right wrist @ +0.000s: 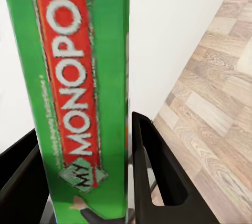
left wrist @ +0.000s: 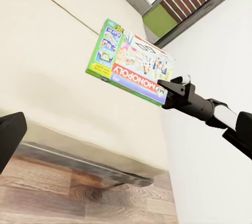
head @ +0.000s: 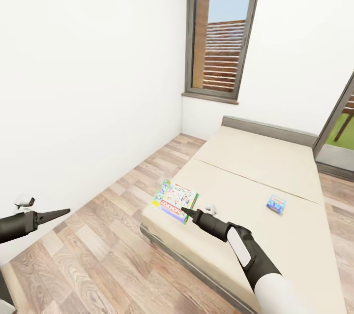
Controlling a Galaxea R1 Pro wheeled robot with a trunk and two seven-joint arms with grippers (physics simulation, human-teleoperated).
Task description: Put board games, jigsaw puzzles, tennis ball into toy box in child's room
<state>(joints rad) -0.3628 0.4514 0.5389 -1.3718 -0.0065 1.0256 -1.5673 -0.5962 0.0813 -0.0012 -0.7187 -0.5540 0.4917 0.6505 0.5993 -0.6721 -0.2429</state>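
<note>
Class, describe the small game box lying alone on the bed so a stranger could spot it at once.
Find the wide beige bed under the tall grey-framed window. On its mattress, towards the right side, lies a small flat blue box. Unlike the larger green Monopoly box in the right claw, it lies flat, untouched.

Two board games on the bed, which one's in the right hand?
The green Monopoly box, lifted off the mattress at the bed's near corner, clamped edge-on in the right hand. The small blue box lies flat farther along, untouched.

White walls (head: 88, 58) meet a wood-plank floor (head: 98, 235). A tall grey-framed window (head: 223, 28) shows blue sky and slatted fencing in daylight. A low bed (head: 255, 166) with a beige mattress and grey headboard (head: 268, 129) stands beneath it.
</note>
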